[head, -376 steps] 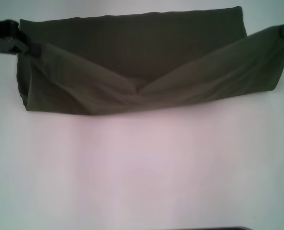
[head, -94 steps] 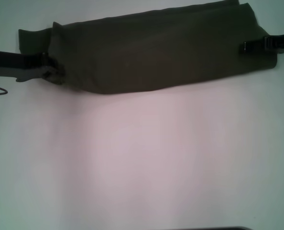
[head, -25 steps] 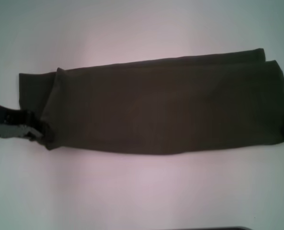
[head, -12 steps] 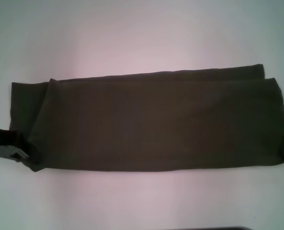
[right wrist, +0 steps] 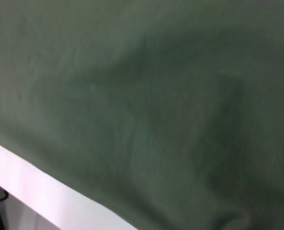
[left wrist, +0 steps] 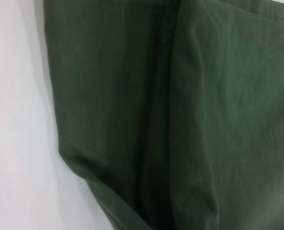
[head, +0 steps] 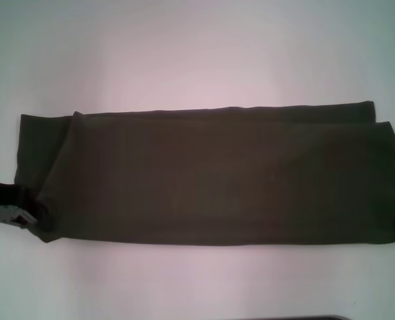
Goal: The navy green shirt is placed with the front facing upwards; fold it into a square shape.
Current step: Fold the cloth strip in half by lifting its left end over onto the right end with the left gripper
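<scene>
The navy green shirt [head: 210, 177] lies as a long olive band across the table, plain side up, with a narrower layer showing along its far edge and at its left end. My left gripper [head: 29, 215] sits at the band's near left corner, shut on the cloth there. The left wrist view shows overlapping folds of the shirt [left wrist: 189, 120] close up, beside bare table. The right wrist view is almost filled by the shirt [right wrist: 142, 96]. My right gripper just shows at the right edge of the head view.
The white table [head: 197, 53] has bare surface beyond the shirt and in front of it. A dark edge [head: 290, 318] shows at the bottom of the head view.
The folded band has been pulled across the table toward me and laid flatter. Over the last half second it shifted only slightly, and the left gripper stayed at its corner.
</scene>
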Robot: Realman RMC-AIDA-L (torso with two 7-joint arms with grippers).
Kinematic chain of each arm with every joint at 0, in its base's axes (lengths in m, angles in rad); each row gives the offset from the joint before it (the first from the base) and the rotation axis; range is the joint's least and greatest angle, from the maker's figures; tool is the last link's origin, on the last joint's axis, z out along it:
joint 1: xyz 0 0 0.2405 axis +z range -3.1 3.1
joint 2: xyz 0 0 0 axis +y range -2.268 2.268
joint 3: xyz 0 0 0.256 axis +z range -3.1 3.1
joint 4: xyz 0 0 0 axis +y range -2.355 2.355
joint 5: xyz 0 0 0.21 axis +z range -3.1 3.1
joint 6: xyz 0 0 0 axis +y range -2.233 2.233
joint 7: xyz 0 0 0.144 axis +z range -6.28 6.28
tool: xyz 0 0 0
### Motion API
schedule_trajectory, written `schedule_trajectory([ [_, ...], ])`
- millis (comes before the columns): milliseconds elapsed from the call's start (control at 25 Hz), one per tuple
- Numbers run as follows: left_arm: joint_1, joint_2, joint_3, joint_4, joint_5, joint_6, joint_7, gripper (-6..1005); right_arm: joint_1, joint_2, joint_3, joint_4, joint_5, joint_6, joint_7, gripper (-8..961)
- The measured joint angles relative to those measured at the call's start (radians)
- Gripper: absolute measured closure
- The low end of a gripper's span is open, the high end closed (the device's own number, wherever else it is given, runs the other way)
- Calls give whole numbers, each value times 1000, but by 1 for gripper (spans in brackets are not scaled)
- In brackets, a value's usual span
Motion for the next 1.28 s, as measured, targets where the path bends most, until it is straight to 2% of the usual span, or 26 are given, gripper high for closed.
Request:
schedule_trajectory([
  [720, -4, -8, -9, 3, 21, 39, -2, 935, 11, 5, -6, -2, -3, 0, 12, 921],
  [1000, 4, -7, -14, -9, 22, 40, -11, 916, 14, -3, 12, 9, 1, -7, 45, 921],
  [1080, 6, -3, -20, -18, 22, 36, -17, 852, 16, -4, 25, 10, 1, -15, 46, 921],
  [1200, 15, 1, -25, -39, 23, 29, -26, 755, 18, -8, 37, 10, 0, -24, 46, 735],
  [1280, 20, 6, -26, -45, 27, 26, -31, 676, 17, -14, 39, 10, -2, -24, 47, 654],
])
